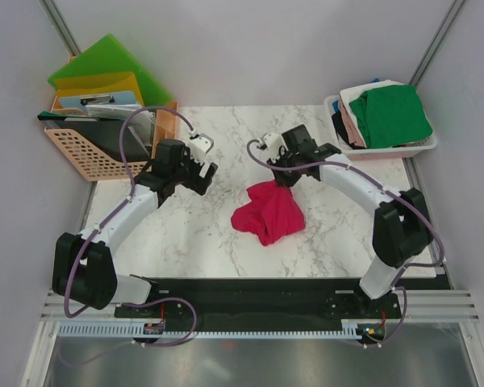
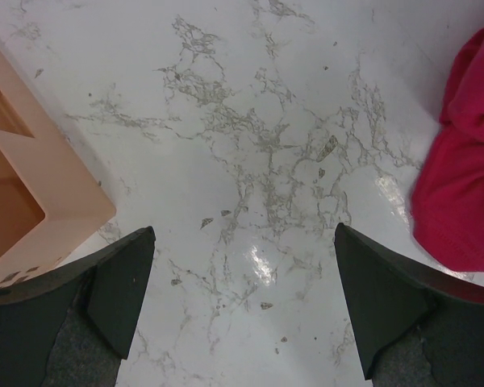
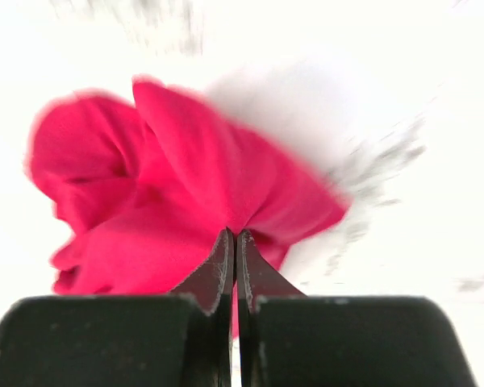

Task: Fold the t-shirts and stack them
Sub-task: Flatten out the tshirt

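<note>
A crumpled crimson-pink t-shirt (image 1: 268, 211) lies bunched near the middle of the marble table. My right gripper (image 3: 235, 234) is shut on a pinch of its cloth (image 3: 185, 193) at the shirt's far edge, the jaws pressed together; from above that gripper (image 1: 281, 182) sits at the shirt's top rim. My left gripper (image 2: 244, 234) hangs open over bare marble, left of the shirt (image 2: 464, 177), with nothing between its fingers; in the top view it (image 1: 200, 176) is well apart from the cloth. More t-shirts, green (image 1: 389, 114) on top, are piled in a white basket (image 1: 419, 147).
A peach plastic crate (image 1: 85, 155) with green and yellow folders (image 1: 105, 68) stands at the back left; its corner (image 2: 32, 201) shows close to my left fingers. Grey walls close in the table on three sides.
</note>
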You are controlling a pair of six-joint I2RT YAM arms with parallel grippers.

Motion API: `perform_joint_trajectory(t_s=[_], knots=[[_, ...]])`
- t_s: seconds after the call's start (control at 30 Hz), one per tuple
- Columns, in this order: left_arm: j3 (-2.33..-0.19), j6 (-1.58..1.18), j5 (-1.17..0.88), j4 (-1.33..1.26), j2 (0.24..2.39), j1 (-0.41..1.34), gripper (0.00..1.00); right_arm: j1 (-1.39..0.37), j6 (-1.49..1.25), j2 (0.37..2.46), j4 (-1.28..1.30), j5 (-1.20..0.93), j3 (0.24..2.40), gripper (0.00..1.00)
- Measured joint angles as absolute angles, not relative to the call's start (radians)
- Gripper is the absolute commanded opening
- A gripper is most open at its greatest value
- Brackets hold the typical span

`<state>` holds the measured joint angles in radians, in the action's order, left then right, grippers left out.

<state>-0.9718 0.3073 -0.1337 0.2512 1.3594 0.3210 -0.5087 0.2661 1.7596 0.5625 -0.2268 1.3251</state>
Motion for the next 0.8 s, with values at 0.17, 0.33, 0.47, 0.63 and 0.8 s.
perform_joint_trajectory(t_s=[0.17,0.33,0.47,0.63,0.8], knots=[[-0.971,0.309,-0.134,0.251,1.381,0.321,1.0,-0.509,0.282,1.562,0.609,-0.215,1.546,0.0],[-0.97,0.31,-0.134,0.251,1.396,0.321,1.0,-0.509,0.293,1.344,0.575,-0.192,1.698,0.0],[-0.97,0.311,-0.135,0.251,1.398,0.321,1.0,-0.509,0.305,1.229,0.558,-0.169,1.774,0.0],[-0.97,0.311,-0.135,0.251,1.409,0.321,1.0,-0.509,0.338,1.165,0.522,-0.12,1.766,0.0],[-0.97,0.312,-0.135,0.251,1.413,0.322,1.0,-0.509,0.339,1.163,0.529,-0.128,1.67,0.0]])
